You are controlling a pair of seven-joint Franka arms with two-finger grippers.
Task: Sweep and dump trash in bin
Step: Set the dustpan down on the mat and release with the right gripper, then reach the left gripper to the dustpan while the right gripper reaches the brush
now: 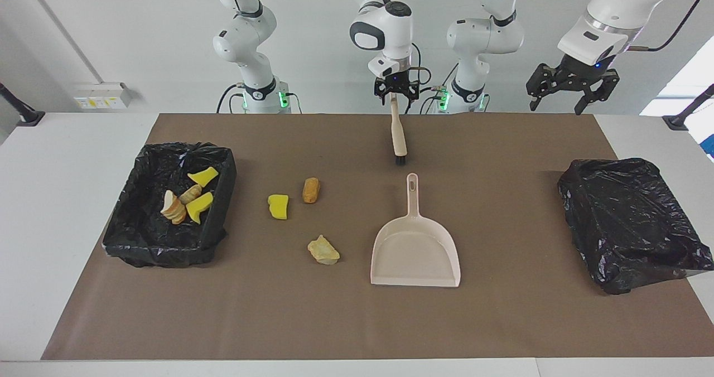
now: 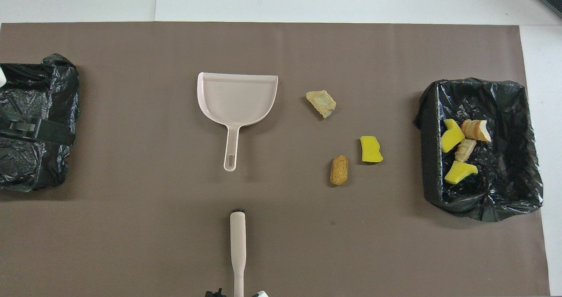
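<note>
Brush lies on the mat; three scraps wait on the surface

My right gripper [image 1: 396, 93] is starting to close over the beige plastic brush's [image 1: 398, 137] handle, while it lies on the brown mat [image 1: 502, 321], just above the beige dustpan's [image 1: 415, 254] handle. My left gripper [image 1: 570, 86] waits with fingers spread above the crumpled black bag [image 1: 630, 221]. Trash: one yellow sponge chunk [image 1: 278, 206], a brown roll [image 1: 310, 190] and a pale crust [image 1: 323, 250] lie between the dustpan and the black-lined bin [image 1: 220, 209]; four bits already sit inside it.
</note>
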